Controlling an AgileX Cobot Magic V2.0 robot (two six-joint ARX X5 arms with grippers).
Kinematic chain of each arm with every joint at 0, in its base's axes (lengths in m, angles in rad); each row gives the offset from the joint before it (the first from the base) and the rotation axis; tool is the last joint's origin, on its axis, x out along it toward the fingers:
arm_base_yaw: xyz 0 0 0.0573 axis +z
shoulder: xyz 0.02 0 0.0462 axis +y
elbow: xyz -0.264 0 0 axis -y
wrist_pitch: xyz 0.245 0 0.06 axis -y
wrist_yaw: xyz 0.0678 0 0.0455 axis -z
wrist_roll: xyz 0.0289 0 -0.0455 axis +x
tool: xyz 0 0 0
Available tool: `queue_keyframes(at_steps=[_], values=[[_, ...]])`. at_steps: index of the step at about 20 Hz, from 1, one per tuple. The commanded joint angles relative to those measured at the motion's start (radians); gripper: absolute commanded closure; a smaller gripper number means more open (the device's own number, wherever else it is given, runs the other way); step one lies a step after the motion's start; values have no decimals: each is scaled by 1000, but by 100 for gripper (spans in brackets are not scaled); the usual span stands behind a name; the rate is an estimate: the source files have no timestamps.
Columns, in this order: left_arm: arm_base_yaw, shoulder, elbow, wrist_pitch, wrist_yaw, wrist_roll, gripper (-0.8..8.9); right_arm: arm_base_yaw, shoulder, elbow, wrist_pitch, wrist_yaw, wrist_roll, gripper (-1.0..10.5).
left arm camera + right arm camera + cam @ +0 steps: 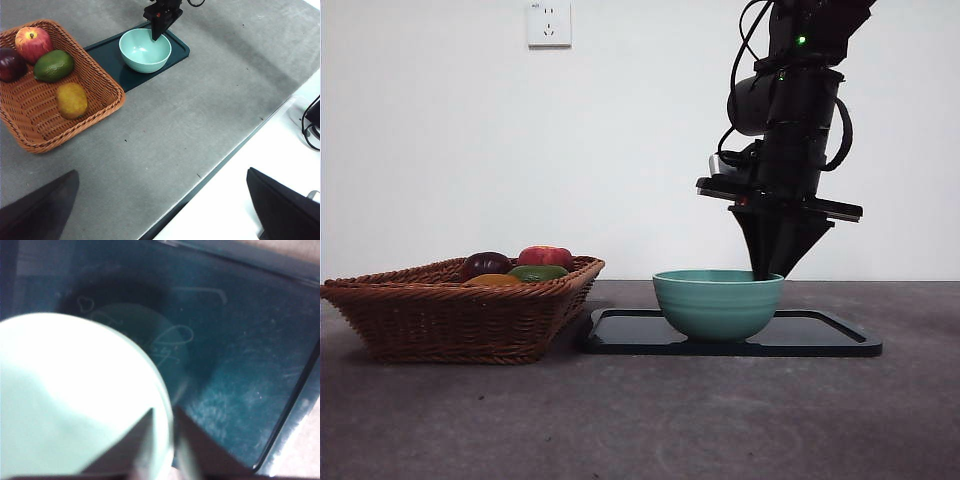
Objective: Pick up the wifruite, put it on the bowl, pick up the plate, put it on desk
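— Which step are they on, do you reckon?

— The fruit step looks skipped or undone: the wifruite (71, 100) lies in the wicker basket (100, 107) at the left of the left wrist view, beside the green fruit (53, 65). The bowl (718, 302), right of centre in the front view, looks empty and stands on the dark tray (820, 335), which I take for the plate, on the desk (640, 420).

— And that arm over it?

— The right gripper (163, 440) is down at the bowl's rim on the right of the front view. In its own view one jaw sits inside the wall, the other outside, nearly pressed together on the rim. I'd call it pinching the bowl.

— Next move?

— By my guess, a straight lift, keeping the bowl level so it clears the tray.

— The other arm?

— The left gripper (160, 210) waits well apart, jaws spread wide, holding nothing.
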Motion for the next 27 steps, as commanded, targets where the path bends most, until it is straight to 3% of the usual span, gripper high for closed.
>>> queue_keyframes(at_steps=[1,5,11,16,21,27], values=[[-6,4,11,7,5,13,251,3,25,24,1,2,-12,940],[-6,4,11,8,5,15,251,-3,-17,31,-53,2,-39,939],[-6,4,11,7,5,1,251,-1,-241,28,-207,0,-110,939],[-6,4,11,7,5,1,251,66,-412,-9,-266,-11,-132,939],[-6,4,11,7,5,1,251,159,-536,-193,-218,-20,-132,939],[-6,4,11,7,5,1,251,207,-572,-504,-41,-55,-103,939]])
